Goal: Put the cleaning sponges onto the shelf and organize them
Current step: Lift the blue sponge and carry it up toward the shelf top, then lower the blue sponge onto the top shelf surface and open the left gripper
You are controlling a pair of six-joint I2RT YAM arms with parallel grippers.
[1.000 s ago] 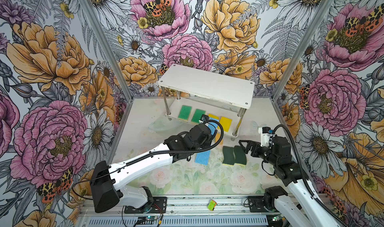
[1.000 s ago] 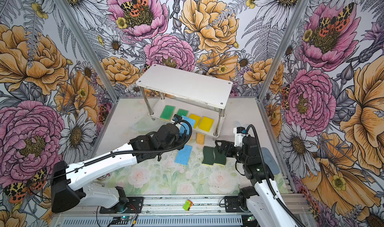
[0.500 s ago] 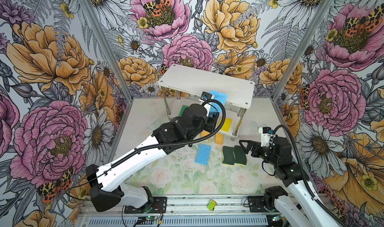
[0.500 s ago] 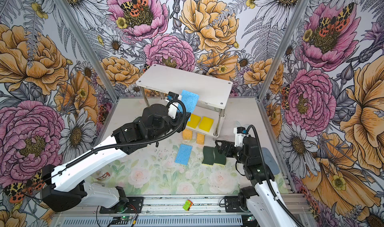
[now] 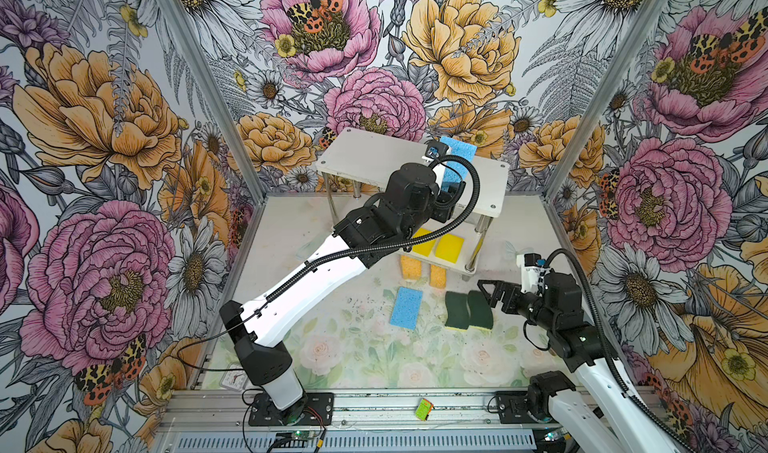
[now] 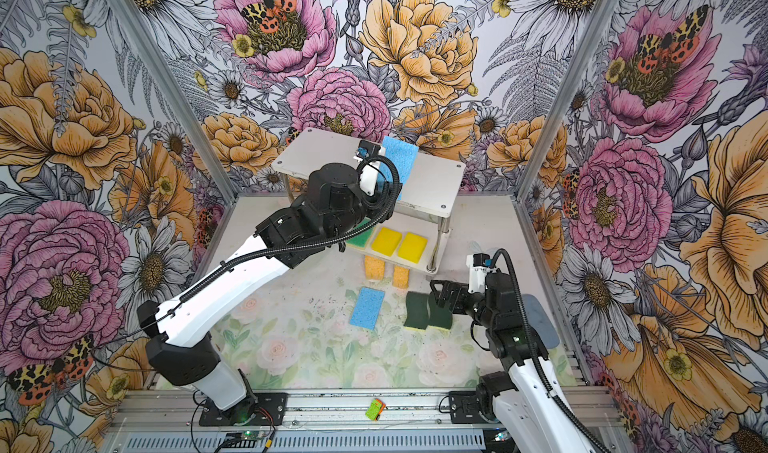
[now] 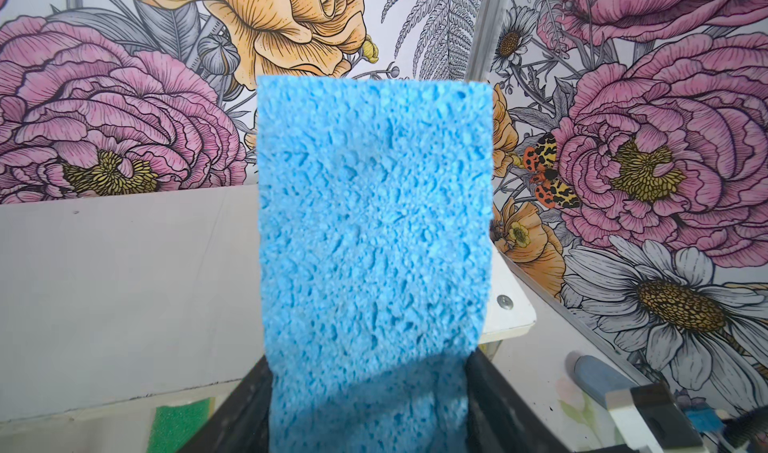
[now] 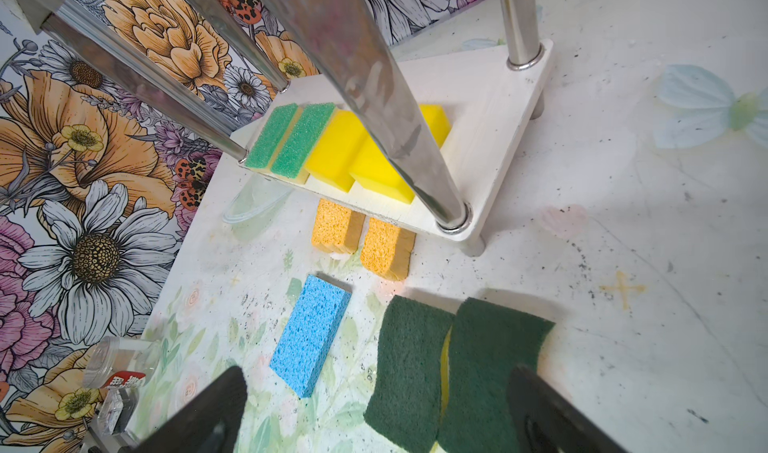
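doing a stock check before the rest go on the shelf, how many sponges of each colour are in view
blue sponges: 2, one held in the left gripper
orange sponges: 2
plain yellow sponges: 2
green-topped sponges: 2
dark green wavy sponges: 2
total: 10

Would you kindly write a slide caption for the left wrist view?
Left gripper holds a blue sponge over the top board of the white shelf.

Top views overlook the shelf (image 5: 365, 156) from above; wrist views close-up.
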